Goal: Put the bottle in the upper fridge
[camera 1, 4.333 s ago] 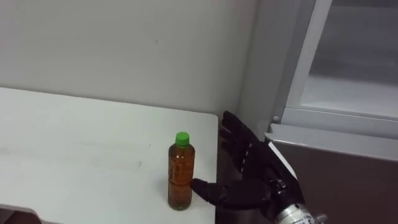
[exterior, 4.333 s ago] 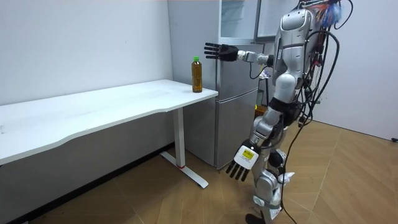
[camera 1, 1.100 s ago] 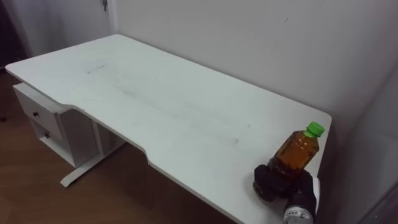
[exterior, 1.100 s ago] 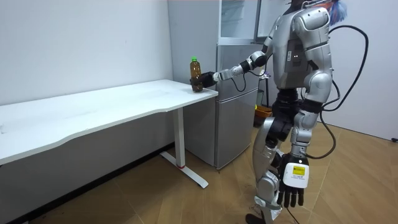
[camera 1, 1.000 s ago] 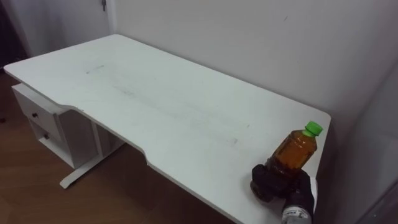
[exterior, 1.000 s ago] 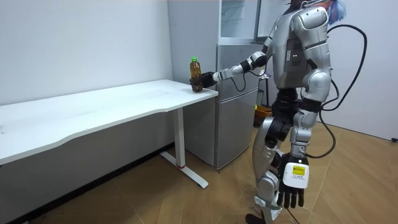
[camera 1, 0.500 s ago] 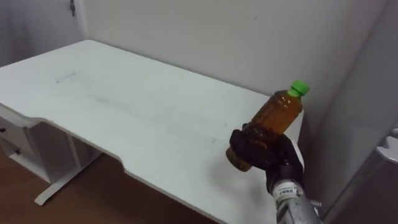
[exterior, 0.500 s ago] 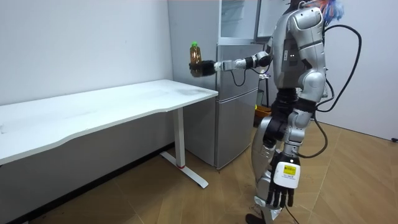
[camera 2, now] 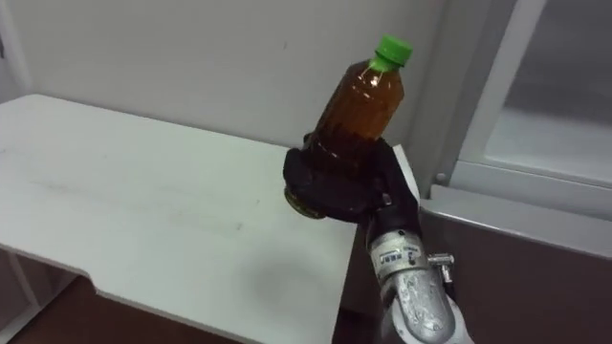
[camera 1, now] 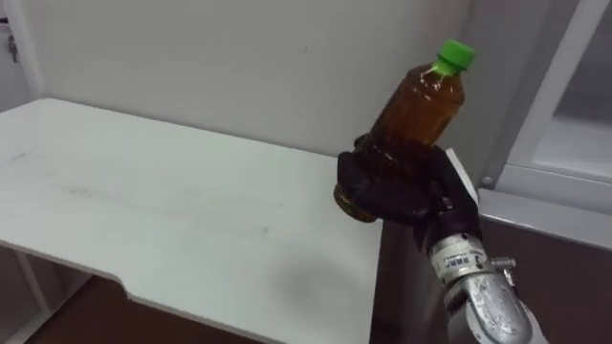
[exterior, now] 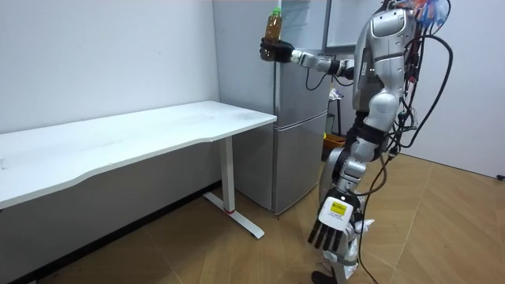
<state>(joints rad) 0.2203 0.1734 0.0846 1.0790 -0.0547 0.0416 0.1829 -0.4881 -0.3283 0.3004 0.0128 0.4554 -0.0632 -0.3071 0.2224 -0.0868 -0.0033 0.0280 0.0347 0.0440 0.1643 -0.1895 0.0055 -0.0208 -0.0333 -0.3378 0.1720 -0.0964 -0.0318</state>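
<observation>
White walls and a pale wood floor [exterior: 237, 252] frame a long white tabletop [exterior: 118, 142] on white legs. It runs along the wall and ends just beside a tall grey fridge [exterior: 304, 118]. The tabletop is smooth, with faint scuffs and a curved cut in its front edge.

The robot stands on the floor at the room view's right, close to the fridge's front, its right arm stretched out toward the room view's left. Its right hand [camera 1: 397, 191] holds the bottle [camera 1: 406, 115], the black fingers [camera 1: 356, 180] curled tightly round its lower half. The bottle holds amber liquid and is closed with a green cap [camera 1: 455, 53]. It is in the air, clear of the tabletop, above the corner nearest the fridge. It tilts, cap up and leaning toward the fridge side in the eye views. In the room view it is raised high, level with the fridge's upper section. That section appears open, with pale shelves showing inside.

From the head camera, a white-framed panel [camera 1: 564, 96] of the fridge rises at the right, above a dark grey lower door [camera 1: 555, 277].

The left hand [exterior: 331, 221] hangs low beside the robot's knee, its fingers [exterior: 323, 237] relaxed and loosely straight, holding nothing.
</observation>
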